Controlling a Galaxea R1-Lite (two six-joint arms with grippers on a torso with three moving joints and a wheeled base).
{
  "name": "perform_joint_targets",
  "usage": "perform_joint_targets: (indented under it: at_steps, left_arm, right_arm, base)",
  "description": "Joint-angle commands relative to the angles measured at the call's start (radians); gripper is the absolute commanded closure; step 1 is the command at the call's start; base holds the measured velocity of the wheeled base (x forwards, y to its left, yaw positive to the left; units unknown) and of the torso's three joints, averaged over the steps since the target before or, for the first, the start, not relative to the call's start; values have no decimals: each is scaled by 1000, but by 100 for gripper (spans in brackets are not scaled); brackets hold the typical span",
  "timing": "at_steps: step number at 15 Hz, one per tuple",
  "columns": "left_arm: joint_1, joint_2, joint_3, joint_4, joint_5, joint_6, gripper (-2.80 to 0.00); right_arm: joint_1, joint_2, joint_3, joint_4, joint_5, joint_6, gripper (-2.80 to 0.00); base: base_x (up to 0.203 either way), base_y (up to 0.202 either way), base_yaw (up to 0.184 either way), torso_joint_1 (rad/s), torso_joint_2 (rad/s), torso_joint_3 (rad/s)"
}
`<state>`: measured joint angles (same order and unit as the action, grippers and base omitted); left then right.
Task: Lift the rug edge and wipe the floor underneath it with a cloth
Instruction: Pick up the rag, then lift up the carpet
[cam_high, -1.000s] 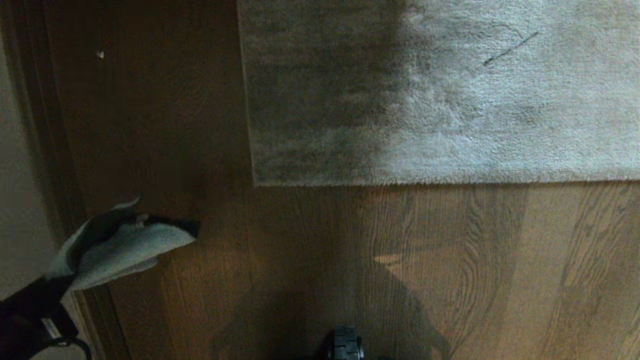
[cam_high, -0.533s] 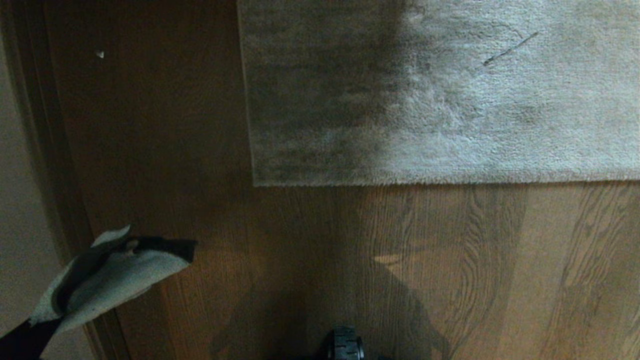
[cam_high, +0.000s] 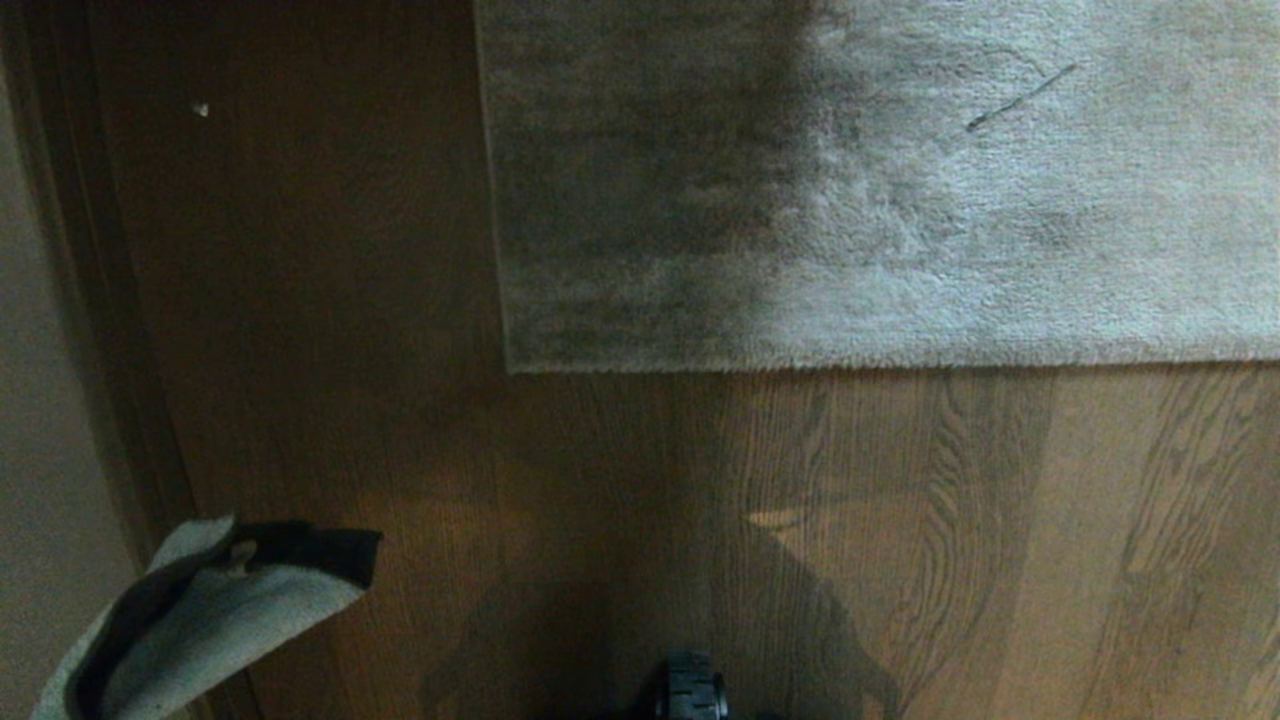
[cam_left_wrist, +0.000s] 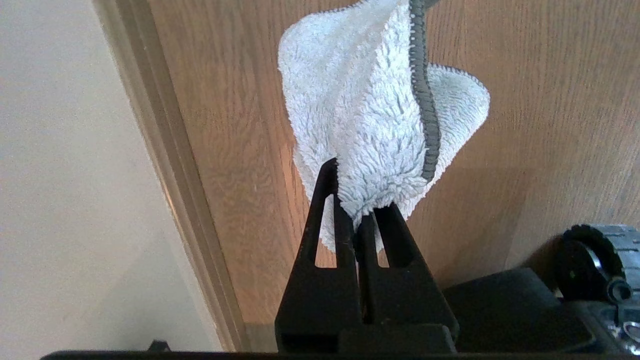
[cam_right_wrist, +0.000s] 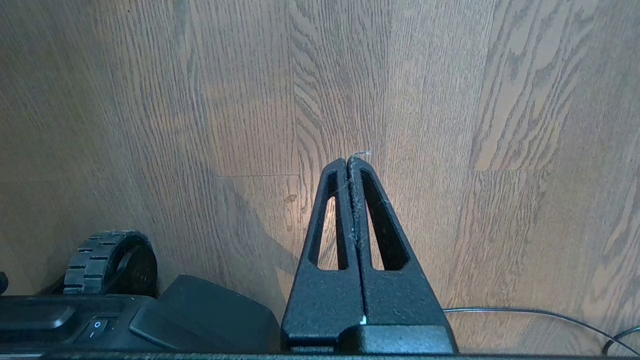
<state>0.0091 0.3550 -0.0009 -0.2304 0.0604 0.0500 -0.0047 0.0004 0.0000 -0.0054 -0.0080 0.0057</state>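
While the left claw (cam_left_wrist: 360, 200) is pinched tight on the cloth (cam_left_wrist: 370, 115), holding it off the floor (cam_high: 600, 500) well clear of the rug edge (cam_high: 850, 362), the right claw (cam_right_wrist: 348, 162) hangs closed, empty.

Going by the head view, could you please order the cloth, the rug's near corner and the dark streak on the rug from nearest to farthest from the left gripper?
1. The cloth, pinched in the left gripper at lower left.
2. The rug corner, lying flat near the middle.
3. The dark streak on the rug, far upper right.
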Motion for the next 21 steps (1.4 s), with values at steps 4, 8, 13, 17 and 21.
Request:
perform_joint_targets:
  at_steps: [4, 8, 13, 17, 21]
  left_arm:
    - [17, -140, 1, 108, -1, 1, 0]
    - [17, -140, 1, 159, -28, -4, 0]
    - [2, -193, 1, 161, -32, -10, 0]
    - [-12, -310, 1, 190, -48, -23, 0]
    - [-12, -355, 1, 222, -63, -27, 0]
  right_arm:
    - [0, 0, 0, -1, 0, 0, 0]
    - [0, 0, 0, -1, 0, 0, 0]
    - [0, 0, 0, -1, 0, 0, 0]
    - [0, 0, 0, -1, 0, 0, 0]
    - [0, 0, 0, -1, 0, 0, 0]
  base:
    - [0, 0, 0, 0, 0, 0]
    - [0, 0, 0, 0, 0, 0]
    - [0, 0, 0, 0, 0, 0]
    - [0, 0, 0, 0, 0, 0]
    - [0, 0, 0, 0, 0, 0]
